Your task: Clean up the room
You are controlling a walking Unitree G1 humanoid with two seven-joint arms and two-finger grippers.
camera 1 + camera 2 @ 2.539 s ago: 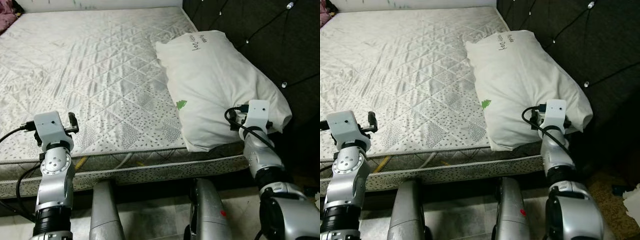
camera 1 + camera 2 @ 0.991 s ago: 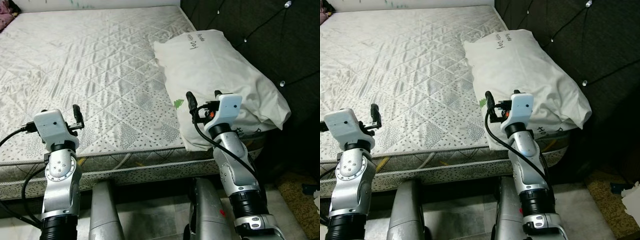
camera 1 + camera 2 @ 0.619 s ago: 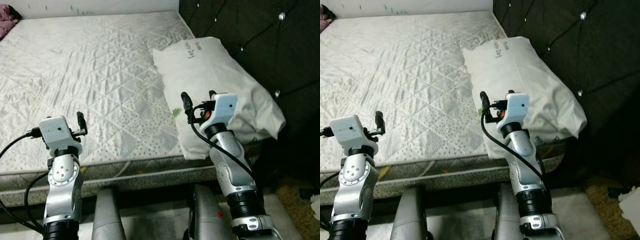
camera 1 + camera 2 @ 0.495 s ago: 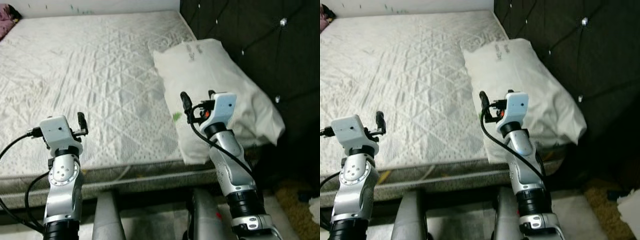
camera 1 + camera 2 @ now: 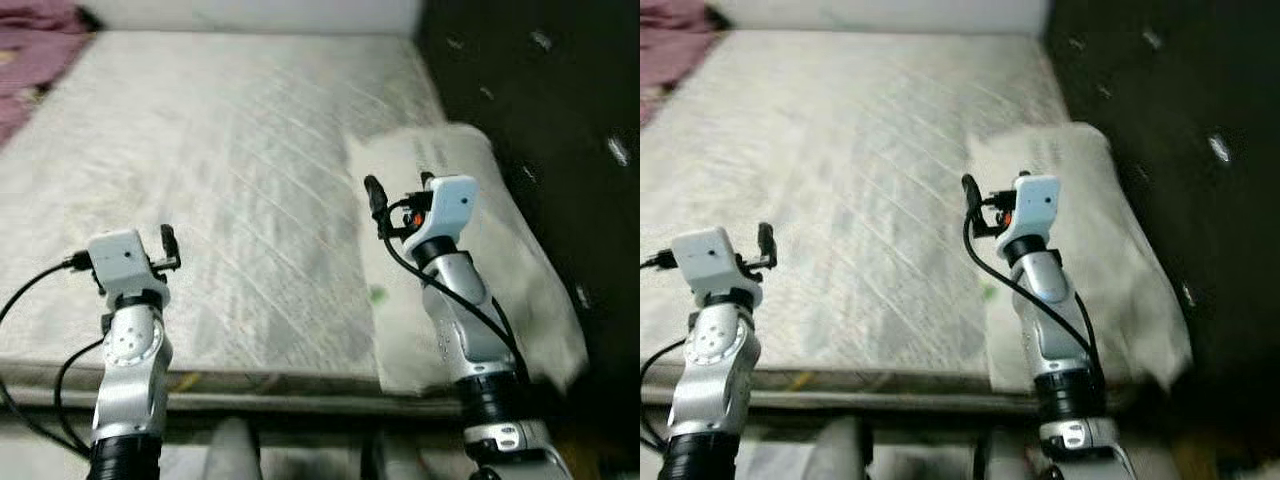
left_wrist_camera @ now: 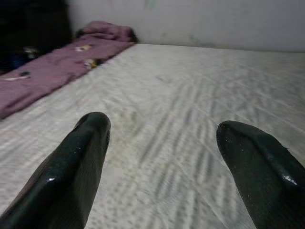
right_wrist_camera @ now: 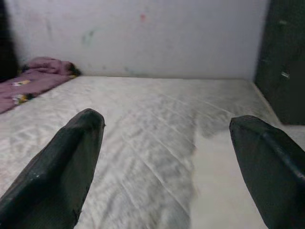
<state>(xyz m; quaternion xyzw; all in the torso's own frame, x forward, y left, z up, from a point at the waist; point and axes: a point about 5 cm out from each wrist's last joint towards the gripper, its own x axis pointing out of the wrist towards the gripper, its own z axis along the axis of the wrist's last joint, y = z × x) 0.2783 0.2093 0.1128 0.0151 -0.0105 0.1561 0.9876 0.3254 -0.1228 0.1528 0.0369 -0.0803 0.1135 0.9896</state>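
The right gripper [image 7: 162, 162] hangs with its two black fingers spread wide and nothing between them, raised over the inner edge of the white pillow [image 5: 520, 270] at centre right of the head views. The left gripper [image 6: 162, 162] is likewise spread and empty, held high over the near edge of the quilted mattress [image 5: 230, 160] at lower left. Both are moving in a ready pose rather than reaching, which suits a robot looking over the bed for its next item.

The pillow lies flat against the dark tufted headboard [image 5: 540, 80], squared to the bed's right side, so it appears already put in place. A crumpled purple blanket [image 6: 57, 62] sits at the far upper left corner and is probably what remains to tidy.

Against half a second ago, the whole picture has shifted and blurred: the camera has tilted, bringing more of the blanket into the head views, while both arms keep nearly the same pose.
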